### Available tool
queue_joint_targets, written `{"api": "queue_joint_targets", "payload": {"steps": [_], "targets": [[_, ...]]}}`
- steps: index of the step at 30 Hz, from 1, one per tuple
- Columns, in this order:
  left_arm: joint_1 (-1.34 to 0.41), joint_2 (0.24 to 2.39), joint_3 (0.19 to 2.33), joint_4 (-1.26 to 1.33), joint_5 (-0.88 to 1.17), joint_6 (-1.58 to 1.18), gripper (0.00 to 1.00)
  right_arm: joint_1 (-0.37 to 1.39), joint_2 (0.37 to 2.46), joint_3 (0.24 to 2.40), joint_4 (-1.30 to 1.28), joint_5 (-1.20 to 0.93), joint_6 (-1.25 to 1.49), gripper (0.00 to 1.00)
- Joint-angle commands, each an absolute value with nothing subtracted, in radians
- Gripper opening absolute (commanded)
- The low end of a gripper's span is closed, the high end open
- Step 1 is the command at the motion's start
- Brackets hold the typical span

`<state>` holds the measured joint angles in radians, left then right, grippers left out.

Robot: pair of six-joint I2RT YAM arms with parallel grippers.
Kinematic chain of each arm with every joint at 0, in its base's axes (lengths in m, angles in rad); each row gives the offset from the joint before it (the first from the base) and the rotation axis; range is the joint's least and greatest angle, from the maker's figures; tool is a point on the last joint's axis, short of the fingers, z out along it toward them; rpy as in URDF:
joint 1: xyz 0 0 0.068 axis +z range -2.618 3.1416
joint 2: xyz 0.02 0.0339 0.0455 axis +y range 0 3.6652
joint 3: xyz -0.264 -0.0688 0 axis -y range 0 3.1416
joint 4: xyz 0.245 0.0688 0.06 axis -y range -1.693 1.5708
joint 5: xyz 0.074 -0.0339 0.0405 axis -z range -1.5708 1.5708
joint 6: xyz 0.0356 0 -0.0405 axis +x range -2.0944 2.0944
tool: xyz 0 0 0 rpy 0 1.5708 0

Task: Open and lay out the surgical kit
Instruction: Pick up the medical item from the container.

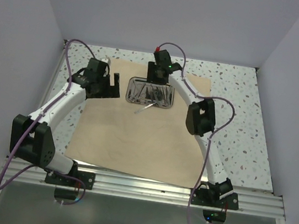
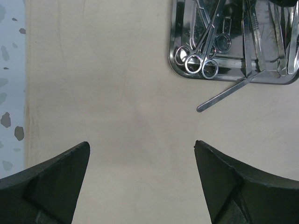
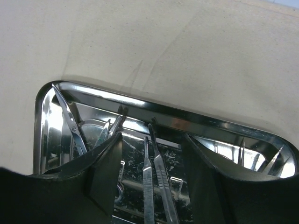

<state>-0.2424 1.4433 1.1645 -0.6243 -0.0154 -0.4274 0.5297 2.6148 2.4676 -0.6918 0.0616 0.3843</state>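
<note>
The tan cloth wrap (image 1: 134,143) is seen spread flat on the speckled table (image 1: 235,135), its near edge lying close to the arm bases. Faint creases are visible in it, and nothing is seen lying on its near half.

Further back, on the left side of the cloth, the left gripper (image 1: 108,87) is held above the fabric, just left of the tray. In the left wrist view its fingers (image 2: 60,182) are spread wide apart, and only bare cloth is seen between them; nothing is gripped.

A slim tool (image 2: 226,95) is laid across the near rim of the tray, with one end resting out on the cloth and the other inside the tray.

The steel tray (image 1: 130,90) is set on the far middle part of the cloth. Several silver instruments are crowded inside it. Scissors (image 2: 196,63) are placed at its left end, their ring handles turned towards the near rim.

At the far side of the tray the right gripper (image 1: 155,82) is lowered into it. In the right wrist view its fingers (image 3: 105,172) are parted, and two slim flat handles (image 3: 147,196) are seen lying in the gap between them. Whether either pad is touching them cannot be told; nothing is clamped.
</note>
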Motion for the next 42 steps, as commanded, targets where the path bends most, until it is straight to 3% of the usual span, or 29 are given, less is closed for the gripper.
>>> {"api": "queue_joint_targets", "payload": {"steps": [1,22,34,37,42], "targets": [[-0.233,1.443,1.163,-0.623,-0.026,-0.4,0.97,0.546,2.648,2.529,-0.696,0.084,0.361,0.56],[-0.156,1.428,1.101,-0.606,-0.018,-0.365,0.98,0.551,2.729,2.545,-0.739,0.219,0.307,0.33],[-0.137,1.422,1.081,-0.597,-0.009,-0.354,0.98,0.574,2.735,2.52,-0.767,0.241,0.285,0.12],[-0.13,1.414,1.077,-0.598,-0.009,-0.351,0.98,0.574,2.746,2.517,-0.788,0.259,0.284,0.0],[-0.123,1.404,1.075,-0.603,-0.008,-0.347,0.98,0.575,2.744,2.505,-0.804,0.279,0.272,0.0]]}}
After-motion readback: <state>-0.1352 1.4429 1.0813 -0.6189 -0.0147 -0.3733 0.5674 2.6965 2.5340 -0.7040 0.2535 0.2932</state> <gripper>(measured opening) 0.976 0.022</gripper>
